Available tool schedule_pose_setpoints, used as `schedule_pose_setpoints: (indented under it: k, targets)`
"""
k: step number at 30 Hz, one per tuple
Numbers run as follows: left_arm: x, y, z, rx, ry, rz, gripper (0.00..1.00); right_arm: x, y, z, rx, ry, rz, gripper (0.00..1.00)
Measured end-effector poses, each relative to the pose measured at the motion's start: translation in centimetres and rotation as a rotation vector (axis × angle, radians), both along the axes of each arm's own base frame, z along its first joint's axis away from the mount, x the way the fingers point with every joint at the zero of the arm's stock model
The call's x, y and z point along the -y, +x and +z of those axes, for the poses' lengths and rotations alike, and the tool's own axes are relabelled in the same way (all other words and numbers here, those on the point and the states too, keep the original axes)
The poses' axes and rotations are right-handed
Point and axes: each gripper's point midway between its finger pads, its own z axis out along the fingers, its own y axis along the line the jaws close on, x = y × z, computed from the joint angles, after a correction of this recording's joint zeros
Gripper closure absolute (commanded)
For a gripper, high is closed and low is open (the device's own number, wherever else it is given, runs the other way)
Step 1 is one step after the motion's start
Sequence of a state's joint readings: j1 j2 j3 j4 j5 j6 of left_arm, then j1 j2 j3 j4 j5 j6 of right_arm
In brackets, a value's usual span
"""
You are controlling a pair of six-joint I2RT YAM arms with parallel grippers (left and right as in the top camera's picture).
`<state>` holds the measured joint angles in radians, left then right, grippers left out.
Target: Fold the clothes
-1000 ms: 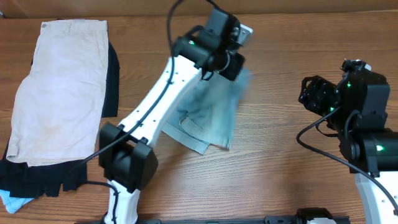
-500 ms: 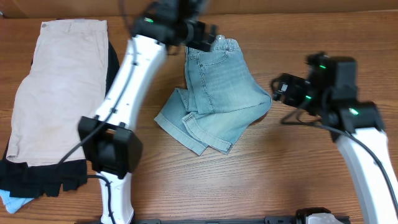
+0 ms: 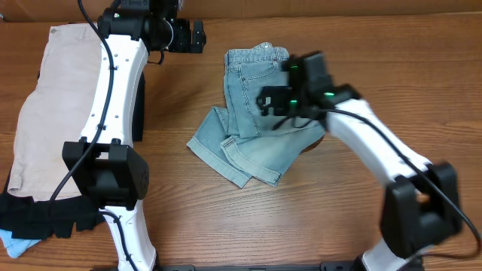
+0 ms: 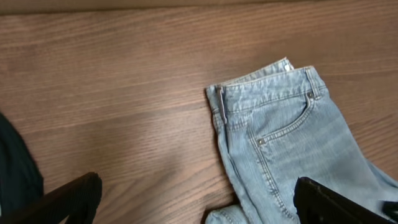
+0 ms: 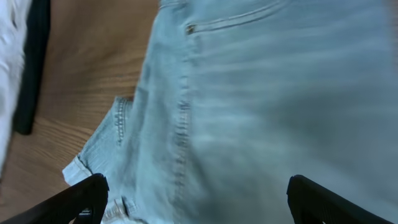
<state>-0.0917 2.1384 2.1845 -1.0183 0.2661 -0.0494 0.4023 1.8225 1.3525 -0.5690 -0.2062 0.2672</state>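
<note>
We count one pair of denim shorts (image 3: 260, 113) at the centre of the overhead frame, lying rumpled and partly doubled over on the table (image 3: 188, 218), waistband toward the top edge. In the left wrist view we see two metal rivets (image 4: 258, 142) at the pocket; any lettering on them is too small to read.

At the left of the frame there is one pile: a beige garment (image 3: 68, 113) on top, a dark garment (image 3: 45, 214) under it, and a pale blue cloth (image 3: 11, 239) in the lower left corner.

The left gripper (image 3: 197, 36) is at the upper left, beside the shorts, with its fingers spread wide and holding nothing. The right gripper (image 3: 265, 100) is over the denim, with its fingers likewise apart.
</note>
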Motion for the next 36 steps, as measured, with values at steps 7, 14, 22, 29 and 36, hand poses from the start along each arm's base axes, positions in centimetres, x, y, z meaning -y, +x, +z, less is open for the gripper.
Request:
schedule_pose_setpoints:
  k: [7,14,22,29,36]
  targets:
    - [0.0,0.0,-0.4,-0.010,0.003,-0.003,0.00,-3.9,-0.5,-1.0,0.018,-0.075,0.052,0.14]
    - [0.0,0.3,-3.6,-0.075,0.009,-0.003,0.00,-5.2,-1.0,-3.6,-0.038,-0.093,0.023,0.21]
    - [0.0,0.1,-7.6,-0.169,0.017,-0.003,0.00,-4.9,-1.6,-6.1,-0.124,-0.103,-0.054,0.33]
    - [0.1,-1.5,-9.3,-0.258,0.027,-0.011,0.00,-2.7,-1.6,-6.0,-0.197,-0.111,-0.128,0.18]
    - [3.6,-0.9,-9.9,-0.203,0.034,-0.131,0.00,2.7,4.6,-1.5,-0.117,-0.009,-0.221,0.18]
